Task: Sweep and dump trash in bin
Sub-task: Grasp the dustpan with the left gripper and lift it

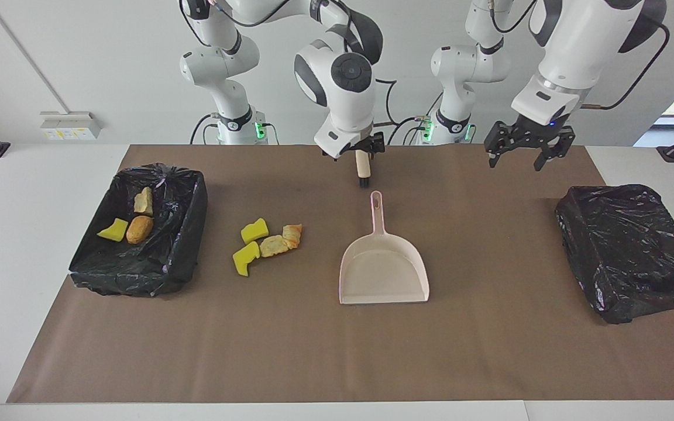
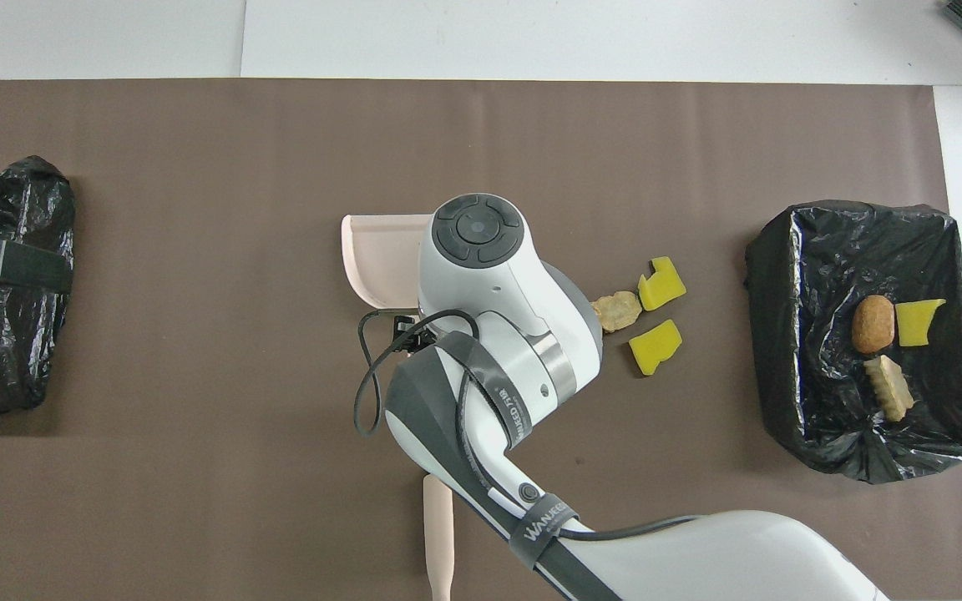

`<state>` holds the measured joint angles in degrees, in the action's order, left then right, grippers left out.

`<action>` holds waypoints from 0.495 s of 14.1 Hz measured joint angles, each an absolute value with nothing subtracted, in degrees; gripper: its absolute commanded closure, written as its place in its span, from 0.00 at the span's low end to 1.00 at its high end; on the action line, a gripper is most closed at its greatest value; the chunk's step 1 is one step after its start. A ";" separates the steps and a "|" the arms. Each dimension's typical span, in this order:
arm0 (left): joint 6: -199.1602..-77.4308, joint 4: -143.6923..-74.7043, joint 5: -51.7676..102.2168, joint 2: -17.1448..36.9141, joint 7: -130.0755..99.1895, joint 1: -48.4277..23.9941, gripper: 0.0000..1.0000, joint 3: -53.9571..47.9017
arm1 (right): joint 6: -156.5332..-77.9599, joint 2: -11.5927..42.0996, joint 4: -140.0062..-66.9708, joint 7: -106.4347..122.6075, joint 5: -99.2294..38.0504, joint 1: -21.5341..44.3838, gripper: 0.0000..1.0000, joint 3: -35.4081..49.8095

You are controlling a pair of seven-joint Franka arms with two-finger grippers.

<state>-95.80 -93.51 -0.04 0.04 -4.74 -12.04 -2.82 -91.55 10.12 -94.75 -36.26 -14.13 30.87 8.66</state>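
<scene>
The trash is split in two lots: four scraps loose on the worktop (image 1: 489, 351) midway between its long edges, and three in the black-lined bin (image 1: 193, 199) at the right arm's end. The loose scraps are two yellow sponge chunks (image 1: 254, 230) and two tan pastry pieces (image 1: 274, 245). The pastry pieces form a short row along the worktop's length, with the sponges at the row's bin end. The lower sponge's long axis lies slantwise.

The facing view shows both pastry pieces. From overhead the right arm covers one, and the left gripper is at the frame's left edge.

In the bin lie a yellow chunk (image 1: 113, 230), a brown bun (image 1: 139, 229) and a tan slice (image 1: 143, 201). A second black-bagged bin (image 1: 623, 251) sits at the left arm's end, its inside unseen.

The dustpan (image 1: 384, 269) rests mid-worktop, handle toward the robots. The brush (image 2: 437, 534) lies near the robots' edge; both views show its handle.

The right gripper (image 1: 359, 153) hangs over the brush with its jaws spread, holding nothing. The left gripper (image 1: 527, 152) waits high up, just inboard of the second bin, also spread.
</scene>
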 measured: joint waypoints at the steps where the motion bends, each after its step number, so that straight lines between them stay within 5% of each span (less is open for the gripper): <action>1: -97.21 -94.84 -0.04 0.63 -6.16 -13.77 0.00 -2.88 | -92.03 6.90 -99.06 -36.30 -15.16 32.32 0.00 8.69; 7: -109.19 -101.38 -0.04 6.58 -18.07 -23.53 0.00 -3.02 | -108.57 -7.72 -125.25 -39.35 -22.36 41.82 0.00 8.88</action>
<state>-109.19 -101.38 -0.04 6.58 -18.07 -23.53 -3.02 -108.57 -7.72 -125.25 -39.35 -22.36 41.82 8.88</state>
